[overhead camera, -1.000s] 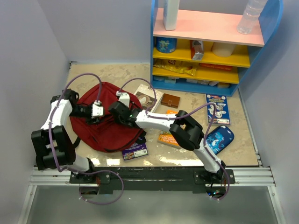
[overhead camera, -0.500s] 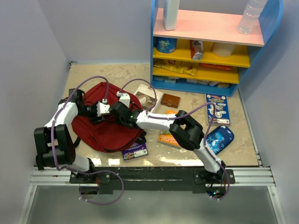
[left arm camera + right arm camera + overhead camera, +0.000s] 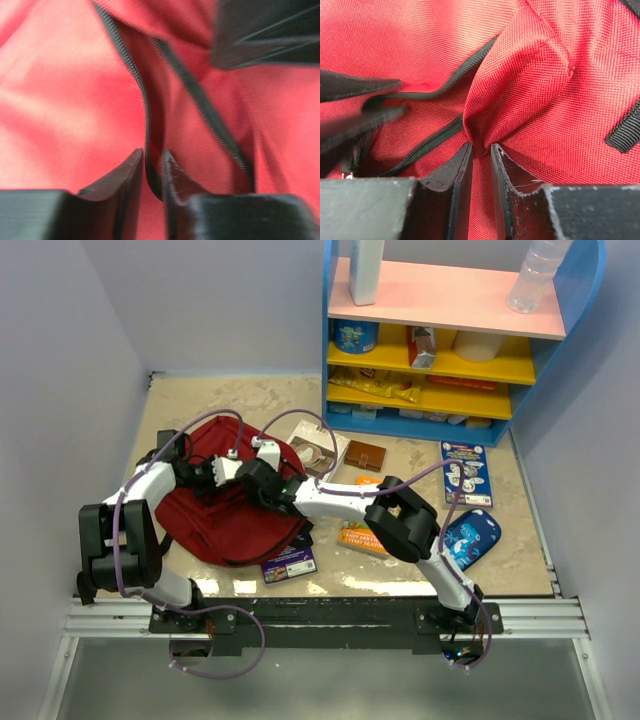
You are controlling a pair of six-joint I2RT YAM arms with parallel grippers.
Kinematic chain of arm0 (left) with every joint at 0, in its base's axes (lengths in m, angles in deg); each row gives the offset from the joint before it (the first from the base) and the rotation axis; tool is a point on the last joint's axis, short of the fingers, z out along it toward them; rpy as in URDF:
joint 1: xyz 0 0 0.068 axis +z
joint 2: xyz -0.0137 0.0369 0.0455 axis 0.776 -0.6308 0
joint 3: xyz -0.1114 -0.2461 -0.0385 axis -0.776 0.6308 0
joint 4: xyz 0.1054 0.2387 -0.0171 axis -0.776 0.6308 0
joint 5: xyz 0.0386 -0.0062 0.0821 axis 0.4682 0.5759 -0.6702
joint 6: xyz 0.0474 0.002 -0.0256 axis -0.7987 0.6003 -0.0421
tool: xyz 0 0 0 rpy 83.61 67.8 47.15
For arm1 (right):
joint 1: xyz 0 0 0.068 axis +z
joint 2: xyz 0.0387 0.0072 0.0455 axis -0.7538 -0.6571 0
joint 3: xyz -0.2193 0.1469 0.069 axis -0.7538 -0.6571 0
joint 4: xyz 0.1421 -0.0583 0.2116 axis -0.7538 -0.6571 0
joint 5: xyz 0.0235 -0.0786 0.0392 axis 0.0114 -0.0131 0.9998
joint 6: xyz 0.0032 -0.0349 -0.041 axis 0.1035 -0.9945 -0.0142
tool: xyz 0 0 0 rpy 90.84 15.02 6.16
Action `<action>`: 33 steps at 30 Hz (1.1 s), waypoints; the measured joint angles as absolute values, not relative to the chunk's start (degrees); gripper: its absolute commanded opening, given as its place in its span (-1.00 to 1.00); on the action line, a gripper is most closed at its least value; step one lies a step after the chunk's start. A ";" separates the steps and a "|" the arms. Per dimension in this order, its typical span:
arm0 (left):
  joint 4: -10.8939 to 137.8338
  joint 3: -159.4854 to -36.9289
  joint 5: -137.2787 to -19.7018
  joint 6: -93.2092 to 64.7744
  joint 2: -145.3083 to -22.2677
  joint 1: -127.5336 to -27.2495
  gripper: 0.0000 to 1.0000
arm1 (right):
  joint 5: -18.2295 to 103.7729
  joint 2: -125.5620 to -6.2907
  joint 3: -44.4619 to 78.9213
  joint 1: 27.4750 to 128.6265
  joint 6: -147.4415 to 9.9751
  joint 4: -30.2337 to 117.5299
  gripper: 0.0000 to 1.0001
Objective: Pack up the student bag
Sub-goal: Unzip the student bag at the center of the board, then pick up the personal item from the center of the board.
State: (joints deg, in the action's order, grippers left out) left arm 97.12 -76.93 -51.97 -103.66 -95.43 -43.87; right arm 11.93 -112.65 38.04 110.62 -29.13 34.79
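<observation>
1x bag (image 3: 225,525), 1x shelf (image 3: 440,285), 1x pouch (image 3: 470,538)

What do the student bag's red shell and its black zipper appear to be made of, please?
The student bag looks like woven synthetic cloth, probably nylon or polyester: matte red with a visible diagonal weave, folding softly. Its zipper seems a fine black coil on fabric tape, likely plastic.
</observation>
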 measured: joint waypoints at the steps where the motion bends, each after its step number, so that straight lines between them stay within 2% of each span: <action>1: 95.68 -76.49 -52.86 -102.88 -95.36 -43.87 -0.92 | 12.04 -112.44 37.76 110.55 -29.11 34.92 -0.54; 2: 94.39 -76.12 -53.56 -101.96 -95.23 -43.87 -1.00 | 12.17 -112.24 37.43 110.51 -29.11 34.99 -0.55; 12: 91.18 -75.82 -54.50 -94.11 -89.18 -43.87 -1.00 | 12.24 -110.25 34.70 110.27 -29.29 36.08 -0.49; 15: 90.50 -75.82 -53.58 -91.23 -86.55 -43.87 -1.00 | 12.65 -107.15 31.66 109.87 -29.70 36.12 -0.35; 16: 90.35 -75.82 -53.08 -90.48 -85.59 -43.87 -1.00 | 13.00 -105.66 30.39 109.52 -29.90 36.21 -0.19; 19: 90.20 -75.99 -51.81 -88.36 -83.06 -43.87 -1.00 | 14.44 -100.22 26.65 107.12 -30.18 37.02 0.08; 24: 90.00 -76.60 -51.18 -86.22 -82.40 -43.87 -1.00 | 15.75 -91.06 21.82 99.51 -30.53 40.67 0.35; 28: 90.06 -76.78 -51.18 -84.89 -82.36 -43.87 -1.00 | 16.83 -84.35 15.96 90.22 -30.64 43.05 0.39; 33: 90.46 -77.28 -51.16 -84.65 -82.07 -43.87 -1.00 | 16.61 -82.99 9.95 77.98 -31.01 43.03 0.44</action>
State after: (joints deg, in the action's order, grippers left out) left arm 90.46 -77.28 -51.16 -84.65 -82.07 -43.87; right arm 16.61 -82.99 9.95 77.98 -31.01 43.03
